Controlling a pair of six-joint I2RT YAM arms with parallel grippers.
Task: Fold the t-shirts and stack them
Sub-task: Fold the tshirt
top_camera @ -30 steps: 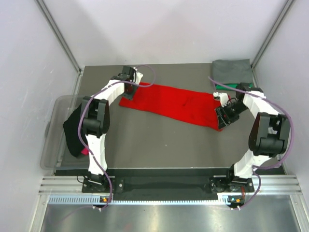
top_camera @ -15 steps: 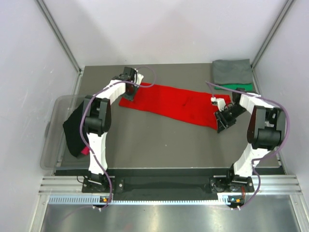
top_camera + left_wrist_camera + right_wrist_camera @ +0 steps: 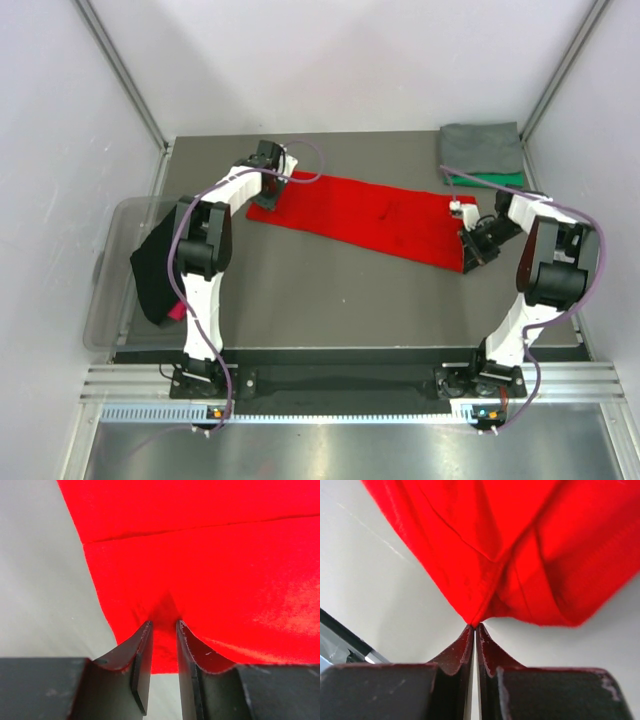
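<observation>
**A:** While holding at the right end, report where the red shirt (image 3: 360,215) lies.

**B:** Spread as a long narrow band across the table (image 3: 330,300), slanting from far left to mid right. Apparently folded lengthwise already, with a seam line visible in the left wrist view.

**A:** State the left gripper (image 3: 163,630).

**B:** Closed to a narrow gap, resting over the band's left end, not pinching it.

**A:** And the right gripper (image 3: 475,627)?

**B:** Pressed almost together on a corner at the right end, with cloth gathered into folds at the pinch.

**A:** List completed work.

**B:** Judged done: grey shirt (image 3: 482,147), folded at the far right corner and lying on the green shirt (image 3: 490,180), with only a strip of green showing.

**A:** List remaining work.

**B:** Judged pending: cross-folds on red, then transfer to the stack. After that, the black shirt (image 3: 150,265), lying inside the tub (image 3: 105,300) at left, and the magenta shirt (image 3: 177,313) peeking out below it. By estimate: two of five stacked, one in hand, two untouched.

**A:** Likely next move?

**B:** Probably bringing one end over the other to halve the band. Guard against slip at the right corner, held by very little cloth.
</observation>
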